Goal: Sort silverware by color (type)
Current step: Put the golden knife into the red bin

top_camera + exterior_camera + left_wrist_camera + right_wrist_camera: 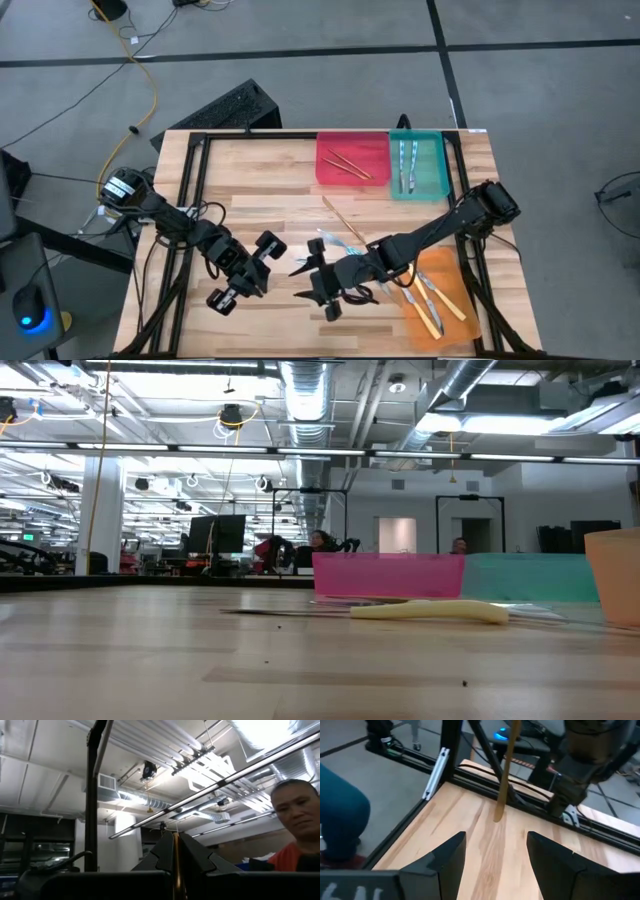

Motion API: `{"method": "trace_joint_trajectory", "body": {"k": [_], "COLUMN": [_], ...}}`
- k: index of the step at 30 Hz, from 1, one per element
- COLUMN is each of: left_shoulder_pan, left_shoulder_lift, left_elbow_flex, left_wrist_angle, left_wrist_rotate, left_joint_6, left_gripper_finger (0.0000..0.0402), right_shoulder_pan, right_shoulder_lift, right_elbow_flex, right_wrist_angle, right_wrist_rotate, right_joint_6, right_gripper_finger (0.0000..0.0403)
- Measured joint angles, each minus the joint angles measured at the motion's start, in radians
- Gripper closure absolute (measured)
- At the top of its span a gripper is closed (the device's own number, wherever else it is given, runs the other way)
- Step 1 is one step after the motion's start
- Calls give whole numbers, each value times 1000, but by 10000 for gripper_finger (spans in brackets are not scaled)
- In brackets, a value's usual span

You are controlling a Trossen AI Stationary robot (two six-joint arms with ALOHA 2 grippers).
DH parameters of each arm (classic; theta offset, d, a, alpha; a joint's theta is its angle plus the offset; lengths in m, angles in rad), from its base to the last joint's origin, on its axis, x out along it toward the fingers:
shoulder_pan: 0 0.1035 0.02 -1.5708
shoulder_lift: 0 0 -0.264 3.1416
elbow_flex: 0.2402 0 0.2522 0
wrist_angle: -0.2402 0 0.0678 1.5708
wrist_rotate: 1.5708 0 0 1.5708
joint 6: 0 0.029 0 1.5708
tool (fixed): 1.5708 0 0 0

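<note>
A thin gold piece of silverware, upright, pinched in the shut left gripper [262,262], faces the right gripper [496,851], whose spread, empty fingers wait just beside, nearest the handover.

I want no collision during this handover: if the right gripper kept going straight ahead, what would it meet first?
Probably the gold piece of silverware hanging ahead between the right gripper's open fingers, held by the left gripper; depth is uncertain.
</note>
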Motion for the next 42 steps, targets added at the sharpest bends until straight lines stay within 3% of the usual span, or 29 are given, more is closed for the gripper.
{"method": "trace_joint_trajectory", "body": {"k": [6, 10, 13, 18, 24, 31, 37, 42], "left_shoulder_pan": [0, 1, 1, 0, 5, 11, 11, 14], "left_shoulder_lift": [0, 0, 0, -2, 0, 1, 1, 1], "left_elbow_flex": [0, 0, 0, 7, 17, 17, 17, 17], "left_wrist_angle": [-5, -63, -59, 3, 1, -3, -7, -24], "left_wrist_rotate": [-10, -89, -217, -469, -729, -821, -871, -862], "left_joint_6": [23, 96, 92, -96, -356, -527, -555, -518], "left_gripper_finger": [401, 401, 401, 401, 401, 401, 401, 401], "right_shoulder_pan": [8, 23, 38, 74, 126, 130, 143, 152], "right_shoulder_lift": [-5, -53, -117, -208, -255, -219, -174, -166], "right_elbow_flex": [0, 1, 0, 0, 1, 0, 0, 0], "right_wrist_angle": [22, -65, -202, -335, -285, -272, -158, -86], "right_wrist_rotate": [-23, -18, -12, 95, 224, 377, 547, 577], "right_joint_6": [74, 123, 204, 273, 76, -170, -467, -412], "right_gripper_finger": [168, 168, 168, 168, 168, 168, 168, 168]}}
